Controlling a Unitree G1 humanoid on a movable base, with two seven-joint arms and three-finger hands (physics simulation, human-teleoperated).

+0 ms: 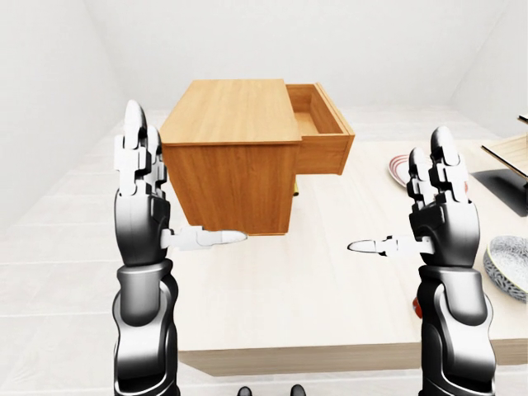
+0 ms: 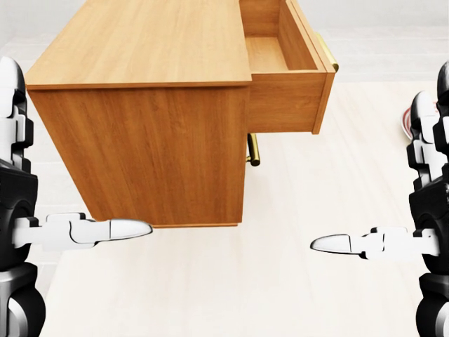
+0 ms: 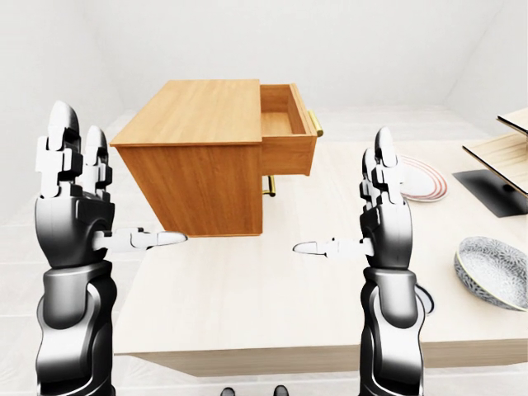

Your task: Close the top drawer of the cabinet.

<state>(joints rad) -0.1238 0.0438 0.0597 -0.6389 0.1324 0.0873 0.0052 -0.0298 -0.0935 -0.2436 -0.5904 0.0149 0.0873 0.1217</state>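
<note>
The cabinet (image 2: 140,119) stands on the pale counter (image 2: 280,281), toward the left of the head view, and its top drawer (image 2: 284,70) is pulled well out to the right, showing a bare wooden inside. Neither robot hand is on it. The left robot hand (image 1: 144,198) is raised with its fingers spread wide and upright, thumb pointing inward, just beside the cabinet's near side panel but apart from it. The right robot hand (image 1: 441,210) is posed the same way, open and holding nothing, hanging over the counter below and to the right of the drawer.

This looks like the approach step: the robot faces the cabinet's side, with the drawer front turned away to the right. I would judge the next move to call for the right robot hand to reach up and round to the drawer front and press it leftward into the cabinet.

The drawer's brass handle (image 3: 314,122) shows only as a sliver past the front edge. A lower handle (image 2: 253,149) peeks from under the drawer. The striped plate (image 3: 421,180) is partly screened by the right robot hand; a patterned bowl (image 3: 492,271) sits far right, well apart. A dark stand at the right edge is cut off.
</note>
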